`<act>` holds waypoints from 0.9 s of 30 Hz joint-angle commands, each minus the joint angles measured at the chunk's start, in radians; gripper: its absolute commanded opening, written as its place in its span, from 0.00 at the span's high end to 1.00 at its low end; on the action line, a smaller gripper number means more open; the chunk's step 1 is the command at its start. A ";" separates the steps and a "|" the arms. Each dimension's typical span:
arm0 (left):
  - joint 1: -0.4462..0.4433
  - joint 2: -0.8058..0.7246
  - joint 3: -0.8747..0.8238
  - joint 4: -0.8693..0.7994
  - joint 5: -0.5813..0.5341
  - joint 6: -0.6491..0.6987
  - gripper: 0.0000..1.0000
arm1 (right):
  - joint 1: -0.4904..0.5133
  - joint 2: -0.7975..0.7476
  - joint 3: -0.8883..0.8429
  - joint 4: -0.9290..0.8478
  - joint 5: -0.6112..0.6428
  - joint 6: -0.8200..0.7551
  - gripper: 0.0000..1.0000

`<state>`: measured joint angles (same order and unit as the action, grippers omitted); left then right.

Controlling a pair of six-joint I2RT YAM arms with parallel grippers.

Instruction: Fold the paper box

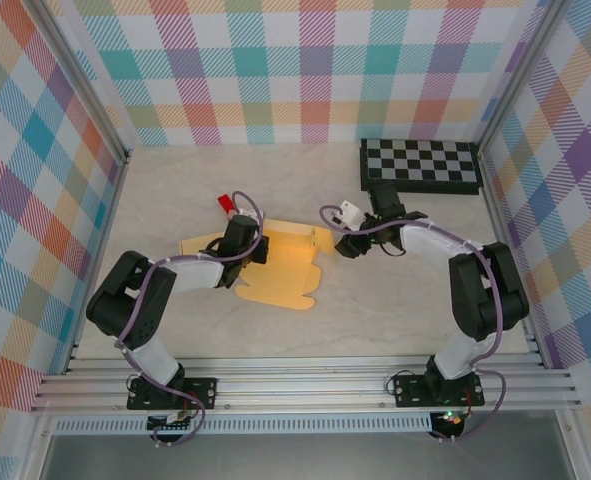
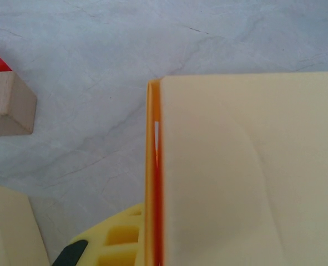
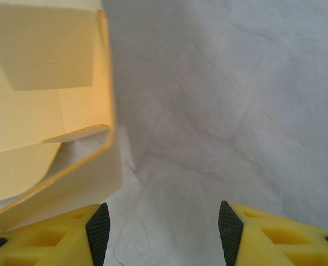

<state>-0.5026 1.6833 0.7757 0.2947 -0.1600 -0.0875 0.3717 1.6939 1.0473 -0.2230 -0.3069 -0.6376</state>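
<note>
The left gripper (image 1: 247, 243) is pressed together on an upright flap of the paper box (image 1: 280, 265) — in the left wrist view the flap's orange edge runs straight down past its yellow finger (image 2: 127, 219). The right gripper (image 3: 164, 227) stands half spread, with bare table (image 3: 236, 111) between its pads. The box's raised wall lies just beside one finger, and I cannot tell whether they touch. The box sits mid-table between the two arms — a wooden block (image 2: 5, 105) lies near it.
</note>
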 commanded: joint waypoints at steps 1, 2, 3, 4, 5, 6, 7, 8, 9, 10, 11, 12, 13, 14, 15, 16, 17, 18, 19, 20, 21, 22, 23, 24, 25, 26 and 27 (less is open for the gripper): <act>-0.030 -0.025 0.044 -0.051 -0.055 -0.036 1.00 | 0.036 0.035 0.006 0.017 -0.020 0.000 0.43; -0.037 -0.021 0.049 -0.057 -0.065 -0.042 1.00 | 0.045 0.040 0.008 0.024 -0.017 0.007 0.43; -0.043 -0.018 0.055 -0.067 -0.073 -0.050 1.00 | 0.056 0.044 0.010 0.032 -0.016 0.018 0.43; -0.050 -0.013 0.059 -0.072 -0.080 -0.060 1.00 | 0.065 0.048 0.013 0.035 -0.012 0.023 0.43; -0.056 -0.010 0.062 -0.074 -0.085 -0.066 1.00 | 0.076 0.051 0.016 0.041 0.009 0.029 0.43; -0.064 -0.007 0.065 -0.077 -0.086 -0.073 1.00 | 0.086 0.053 0.023 0.037 0.014 0.032 0.43; -0.071 -0.004 0.069 -0.080 -0.089 -0.078 1.00 | 0.092 0.056 0.033 0.032 0.006 0.038 0.43; -0.078 -0.002 0.074 -0.083 -0.091 -0.080 1.00 | 0.094 0.056 0.041 0.031 -0.007 0.052 0.43; -0.082 -0.001 0.076 -0.084 -0.091 -0.084 1.00 | 0.097 0.058 0.048 0.033 -0.011 0.064 0.43; -0.087 -0.001 0.079 -0.085 -0.086 -0.087 1.00 | 0.101 0.060 0.054 0.036 -0.006 0.076 0.43; -0.091 -0.003 0.080 -0.085 -0.081 -0.090 1.00 | 0.106 0.062 0.058 0.043 0.002 0.088 0.43; -0.095 -0.005 0.083 -0.085 -0.078 -0.092 1.00 | 0.111 0.064 0.060 0.047 0.006 0.095 0.43; -0.098 -0.006 0.086 -0.087 -0.075 -0.093 1.00 | 0.116 0.069 0.064 0.053 0.009 0.101 0.43; -0.102 -0.007 0.086 -0.088 -0.069 -0.095 1.00 | 0.122 0.072 0.069 0.054 0.011 0.106 0.43; -0.103 -0.008 0.089 -0.089 -0.065 -0.098 1.00 | 0.126 0.078 0.074 0.053 0.011 0.110 0.43; -0.105 -0.010 0.091 -0.091 -0.060 -0.104 1.00 | 0.133 0.082 0.081 0.054 0.012 0.114 0.43; -0.106 -0.011 0.093 -0.094 -0.056 -0.107 1.00 | 0.138 0.086 0.088 0.054 0.011 0.119 0.43; -0.109 -0.011 0.097 -0.100 -0.055 -0.110 1.00 | 0.143 0.089 0.093 0.054 0.005 0.126 0.44; -0.111 -0.012 0.099 -0.104 -0.054 -0.115 1.00 | 0.145 0.092 0.098 0.058 -0.002 0.135 0.44; -0.112 -0.011 0.103 -0.106 -0.053 -0.116 1.00 | 0.145 0.093 0.103 0.062 -0.006 0.147 0.44; -0.115 -0.011 0.102 -0.106 -0.053 -0.116 1.00 | 0.145 0.096 0.108 0.065 -0.006 0.159 0.44; -0.118 -0.012 0.103 -0.105 -0.054 -0.118 1.00 | 0.145 0.101 0.118 0.059 -0.007 0.169 0.44; -0.119 -0.012 0.103 -0.104 -0.053 -0.123 1.00 | 0.145 0.106 0.129 0.052 -0.008 0.178 0.44; -0.121 -0.013 0.102 -0.107 -0.052 -0.132 1.00 | 0.147 0.112 0.139 0.044 -0.005 0.193 0.44; -0.123 -0.014 0.104 -0.111 -0.052 -0.142 1.00 | 0.149 0.117 0.145 0.043 0.004 0.204 0.44; -0.123 -0.017 0.104 -0.111 -0.052 -0.151 1.00 | 0.154 0.118 0.142 0.051 0.022 0.218 0.44; -0.125 -0.019 0.105 -0.113 -0.054 -0.165 1.00 | 0.160 0.119 0.135 0.074 0.061 0.241 0.44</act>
<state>-0.5987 1.6836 0.8482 0.1711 -0.2821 -0.2180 0.5095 1.7992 1.1564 -0.2081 -0.2493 -0.4591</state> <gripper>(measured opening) 0.088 0.565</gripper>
